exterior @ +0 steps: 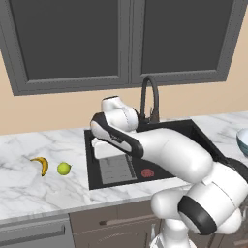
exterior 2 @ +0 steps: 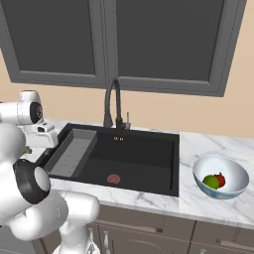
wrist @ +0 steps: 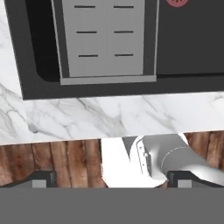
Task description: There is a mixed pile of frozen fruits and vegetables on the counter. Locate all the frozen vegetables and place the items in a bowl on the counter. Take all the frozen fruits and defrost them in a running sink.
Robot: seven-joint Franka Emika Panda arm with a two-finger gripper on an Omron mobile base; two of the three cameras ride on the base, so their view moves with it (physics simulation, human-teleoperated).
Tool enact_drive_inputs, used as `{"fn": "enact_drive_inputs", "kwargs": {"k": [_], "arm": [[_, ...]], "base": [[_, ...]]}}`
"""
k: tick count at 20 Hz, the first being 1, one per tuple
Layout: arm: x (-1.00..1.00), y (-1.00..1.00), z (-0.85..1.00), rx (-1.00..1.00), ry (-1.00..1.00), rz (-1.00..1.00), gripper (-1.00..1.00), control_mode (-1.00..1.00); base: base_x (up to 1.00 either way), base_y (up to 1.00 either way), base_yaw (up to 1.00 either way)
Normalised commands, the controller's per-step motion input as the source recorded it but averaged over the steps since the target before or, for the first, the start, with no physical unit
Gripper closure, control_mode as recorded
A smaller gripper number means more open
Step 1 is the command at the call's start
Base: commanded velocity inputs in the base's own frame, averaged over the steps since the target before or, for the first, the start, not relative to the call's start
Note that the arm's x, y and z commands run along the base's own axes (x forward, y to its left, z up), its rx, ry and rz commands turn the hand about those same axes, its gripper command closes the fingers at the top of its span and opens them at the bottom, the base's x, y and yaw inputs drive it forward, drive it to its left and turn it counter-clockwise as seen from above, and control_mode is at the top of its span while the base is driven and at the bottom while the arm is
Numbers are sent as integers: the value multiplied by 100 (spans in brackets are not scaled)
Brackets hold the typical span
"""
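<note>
The bowl (exterior 2: 221,177) sits on the table (exterior: 38,193) to the right of the sink (exterior 2: 134,163), near the table's front edge, and already holds a red round piece (exterior 2: 220,179) and a dark green ball (exterior 2: 211,181). So the vegetable half of the task looks done, and the step in hand appears to be the fruits.

Two pieces are left on the table to the left of the sink, about midway between its front and back edges: the banana (exterior: 41,164) and, just beside it on the sink side but not touching, the yellow-green stemmed ball (exterior: 64,168).

The hand (wrist: 112,179) hangs over the left part of the sink, above the grey ribbed tray (wrist: 104,39) and the table's front edge. Its fingertips (wrist: 41,178) stand as wide apart as they go, with nothing between them.

The next move probably calls for swinging the hand left, away from the basin, and lowering it over one of the two pieces; the stemmed ball is the nearer. It will likely want a centred grip, being round. No water is visible at the faucet (exterior 2: 113,101), so it may need turning on.
</note>
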Motion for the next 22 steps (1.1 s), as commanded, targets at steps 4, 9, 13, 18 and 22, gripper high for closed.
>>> {"fn": "enact_drive_inputs", "kwargs": {"k": [4,9,13,18,22], "arm": [[18,47,-2,-2,2,-5,-100,-100],[16,42,-2,-2,2,-7,-100,-100],[15,39,0,-2,0,-8,-100,-100],[17,34,-5,-2,0,-11,-100,-100],[19,30,-4,-1,0,-11,-100,-100]], "base": [[0,0,0],[0,0,0],[0,0,0],[0,0,0],[0,0,0]]}}
